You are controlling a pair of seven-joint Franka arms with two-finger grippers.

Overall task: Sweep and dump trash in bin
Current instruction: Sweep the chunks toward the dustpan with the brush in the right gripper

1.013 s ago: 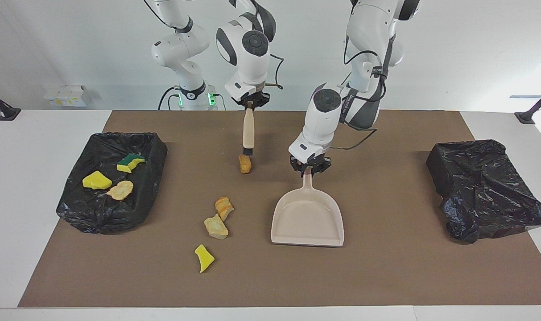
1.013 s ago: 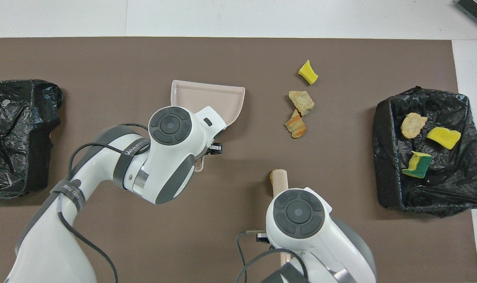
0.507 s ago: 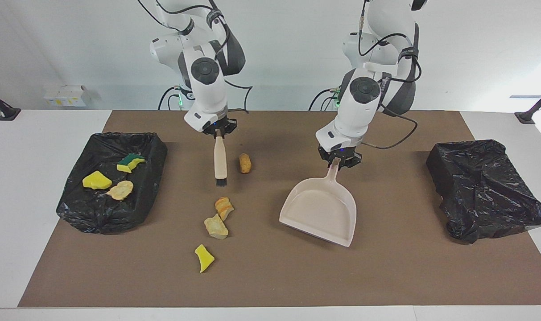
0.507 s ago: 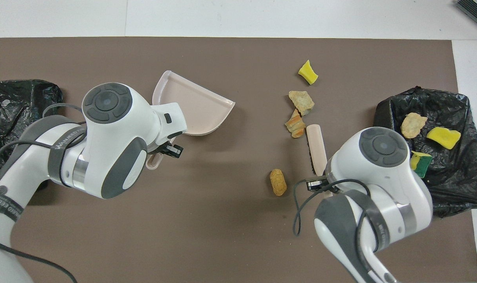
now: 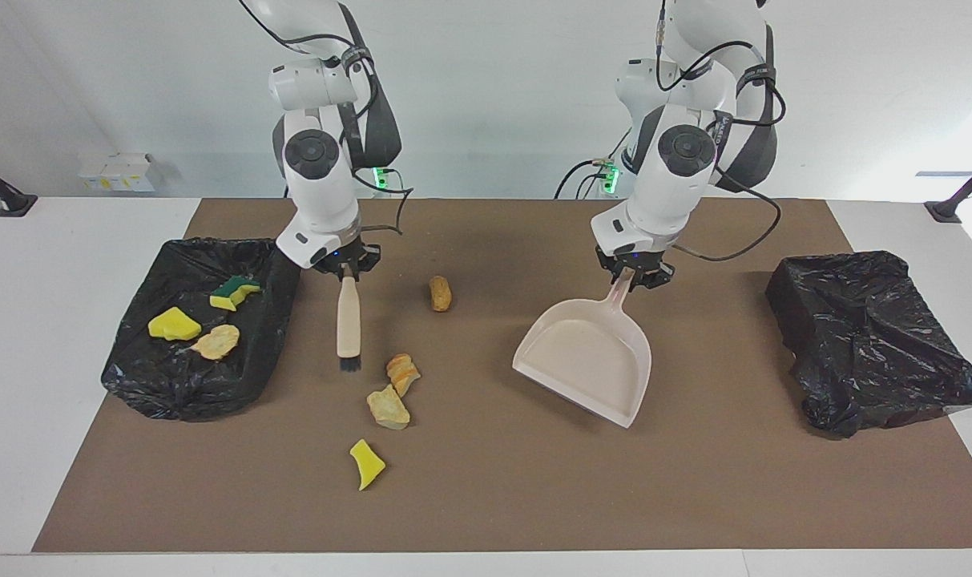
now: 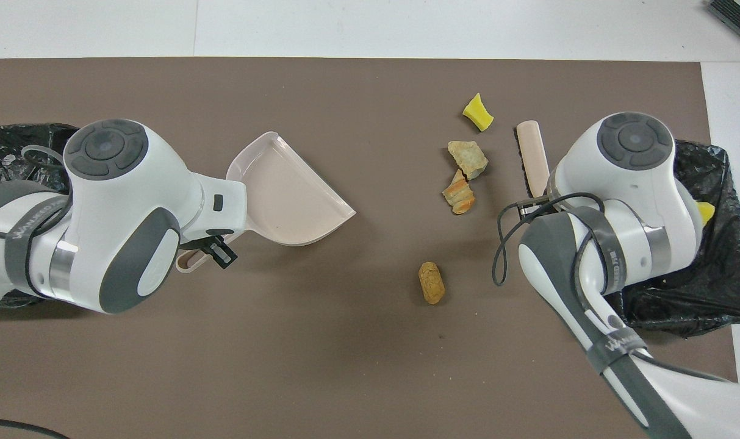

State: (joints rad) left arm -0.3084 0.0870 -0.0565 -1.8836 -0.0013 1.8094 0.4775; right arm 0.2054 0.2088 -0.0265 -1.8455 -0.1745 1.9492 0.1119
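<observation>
My right gripper point(image 5: 346, 268) clamped on the brush point(image 5: 348, 322) handle, bristles at nine o'clock of the orange lumps point(image 5: 402, 371), left gripper point(image 5: 635, 276) gripping the tilted dustpan point(image 5: 588, 361) handle, bin point(image 5: 205, 324) holding three scraps.

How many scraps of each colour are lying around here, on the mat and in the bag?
Yellow sponge scraps: 3 — one on the mat, one in the bin, one green-backed.
Tan-orange lumps: 4 —.
Total: 7

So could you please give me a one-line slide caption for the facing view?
Right gripper holds the brush, left gripper the dustpan; four scraps lie on the mat.
</observation>
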